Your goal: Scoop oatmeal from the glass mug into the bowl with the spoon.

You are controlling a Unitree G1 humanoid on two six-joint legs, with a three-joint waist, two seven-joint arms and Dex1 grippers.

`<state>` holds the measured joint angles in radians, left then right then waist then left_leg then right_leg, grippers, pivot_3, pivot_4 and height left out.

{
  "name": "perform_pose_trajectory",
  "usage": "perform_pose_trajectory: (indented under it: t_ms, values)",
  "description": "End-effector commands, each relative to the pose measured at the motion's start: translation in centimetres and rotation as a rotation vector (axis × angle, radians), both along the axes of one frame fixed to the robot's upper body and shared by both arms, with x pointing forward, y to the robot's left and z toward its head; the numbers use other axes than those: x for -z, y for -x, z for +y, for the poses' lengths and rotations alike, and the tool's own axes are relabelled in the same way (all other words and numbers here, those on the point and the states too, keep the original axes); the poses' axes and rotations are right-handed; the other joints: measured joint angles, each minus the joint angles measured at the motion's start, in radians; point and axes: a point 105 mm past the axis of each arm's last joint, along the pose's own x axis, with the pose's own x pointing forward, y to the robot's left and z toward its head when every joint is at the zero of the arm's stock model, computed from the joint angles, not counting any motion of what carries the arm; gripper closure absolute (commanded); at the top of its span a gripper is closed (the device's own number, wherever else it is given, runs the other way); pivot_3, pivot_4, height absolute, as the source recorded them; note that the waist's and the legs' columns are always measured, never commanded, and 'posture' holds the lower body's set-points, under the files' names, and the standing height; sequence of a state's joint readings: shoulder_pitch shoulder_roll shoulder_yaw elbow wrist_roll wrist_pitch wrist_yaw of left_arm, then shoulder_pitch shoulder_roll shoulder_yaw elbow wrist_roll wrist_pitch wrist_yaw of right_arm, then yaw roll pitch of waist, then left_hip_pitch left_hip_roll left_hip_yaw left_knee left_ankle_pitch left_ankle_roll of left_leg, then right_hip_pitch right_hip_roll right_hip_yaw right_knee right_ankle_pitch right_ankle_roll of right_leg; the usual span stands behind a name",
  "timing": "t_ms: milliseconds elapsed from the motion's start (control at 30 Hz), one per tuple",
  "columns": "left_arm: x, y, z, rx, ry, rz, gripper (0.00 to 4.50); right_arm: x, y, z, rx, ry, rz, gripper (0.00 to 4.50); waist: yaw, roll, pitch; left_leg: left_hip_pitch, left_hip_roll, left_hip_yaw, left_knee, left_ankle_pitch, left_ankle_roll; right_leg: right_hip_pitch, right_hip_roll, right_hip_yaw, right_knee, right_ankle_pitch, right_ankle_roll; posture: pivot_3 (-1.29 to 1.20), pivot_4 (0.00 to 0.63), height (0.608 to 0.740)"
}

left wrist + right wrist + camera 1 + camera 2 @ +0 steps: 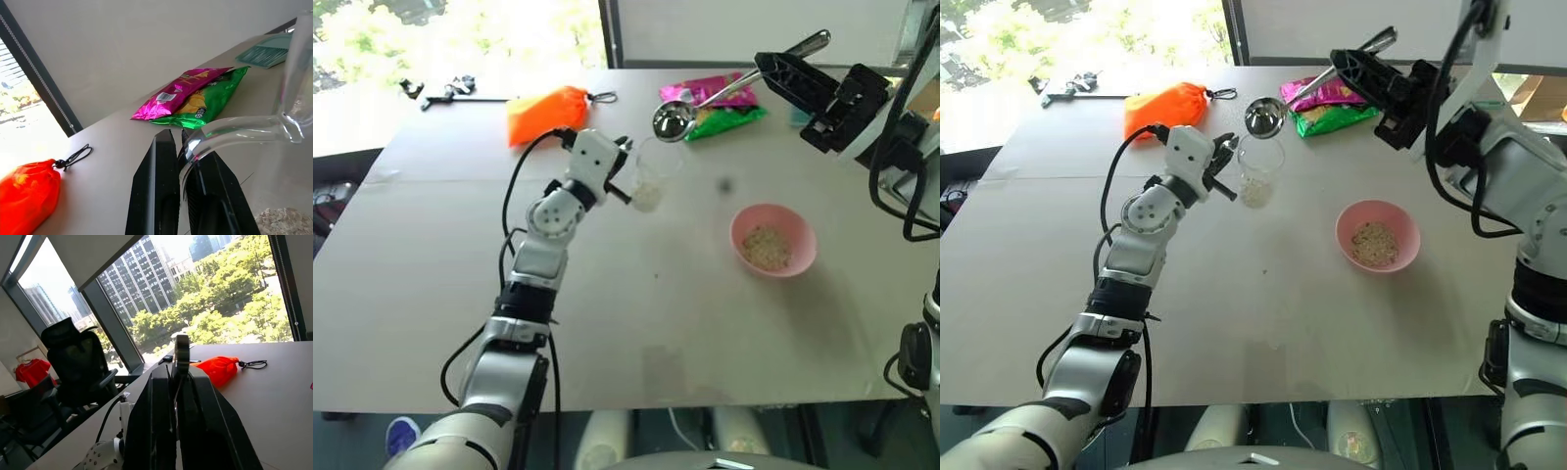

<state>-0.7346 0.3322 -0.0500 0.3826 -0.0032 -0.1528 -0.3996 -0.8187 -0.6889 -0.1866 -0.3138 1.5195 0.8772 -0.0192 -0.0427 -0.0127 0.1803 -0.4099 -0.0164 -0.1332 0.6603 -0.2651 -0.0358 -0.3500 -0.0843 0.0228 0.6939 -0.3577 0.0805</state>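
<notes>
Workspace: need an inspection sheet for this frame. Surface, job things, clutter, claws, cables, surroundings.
Surface: grey table, faint marks near its front edge.
Job's things: glass mug lifted by its handle, oatmeal at its bottom; pink bowl holds some oatmeal; spoon hangs above the mug, looks empty.
Clutter: orange pouch, pink and green snack bags, teal scoop, small black parts at the far corner.
Claws: left claw shut on the mug handle; right claw shut on the spoon handle.
Cables: black cables along both arms.
Surroundings: window with trees and towers; office chair.
</notes>
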Motion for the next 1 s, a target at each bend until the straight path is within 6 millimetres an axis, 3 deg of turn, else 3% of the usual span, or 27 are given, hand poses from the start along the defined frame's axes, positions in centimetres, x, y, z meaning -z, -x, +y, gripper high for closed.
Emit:
perform_pose_trajectory:
  t_ms: [33, 300, 467, 733, 867, 1000]
  values:
    - [-3.1, 0.5, -0.8, 0.037, 0.033, -0.125, 4.46, 0.5, 0.0, 0.8, 0.024, 0.119, -0.060, 4.50, 0.000, 0.000, 0.000, -0.003, 0.000, -0.001, 0.002, 0.000, 0.000, -0.002, 0.000, -0.001, 0.001, 0.000, 0.000, 0.00, 0.150, 0.740]
    - [-4.3, 1.2, -1.8, 0.078, 0.047, -0.191, 4.46, 2.4, -1.9, 1.7, 0.106, 0.278, -0.134, 4.50, -0.002, 0.000, 0.000, -0.007, -0.003, -0.003, 0.005, 0.000, 0.000, -0.006, -0.002, -0.002, 0.002, 0.000, 0.000, 0.00, 0.150, 0.740]
    - [-4.5, 1.5, -2.5, 0.081, 0.003, -0.236, 4.46, 4.6, -3.1, 4.0, 0.145, 0.511, -0.291, 4.50, -0.004, 0.000, 0.000, -0.007, -0.004, -0.003, 0.006, 0.000, 0.000, -0.006, -0.002, -0.002, 0.003, 0.000, 0.000, 0.00, 0.150, 0.740]
    - [-4.3, 1.4, -3.2, 0.072, -0.007, -0.247, 4.46, 7.1, -3.4, 6.9, 0.114, 0.705, -0.472, 4.50, -0.008, 0.000, 0.000, -0.008, -0.004, -0.005, 0.006, 0.000, 0.000, -0.006, -0.002, -0.003, 0.003, 0.000, 0.000, 0.00, 0.150, 0.740]
    - [-4.1, 1.2, -3.5, 0.070, -0.014, -0.247, 4.46, 7.7, -3.1, 7.4, 0.060, 0.649, -0.390, 4.50, -0.009, 0.000, 0.000, -0.008, -0.004, -0.005, 0.006, 0.000, 0.000, -0.006, -0.002, -0.004, 0.003, 0.000, 0.000, 0.00, 0.150, 0.740]
    - [-4.1, 0.9, -3.4, 0.064, -0.018, -0.243, 4.46, 7.3, -2.9, 7.3, -0.008, 0.484, -0.174, 4.50, -0.014, 0.000, 0.000, -0.008, -0.004, -0.006, 0.007, 0.000, 0.000, -0.005, -0.002, -0.004, 0.004, 0.000, 0.000, 0.00, 0.150, 0.740]
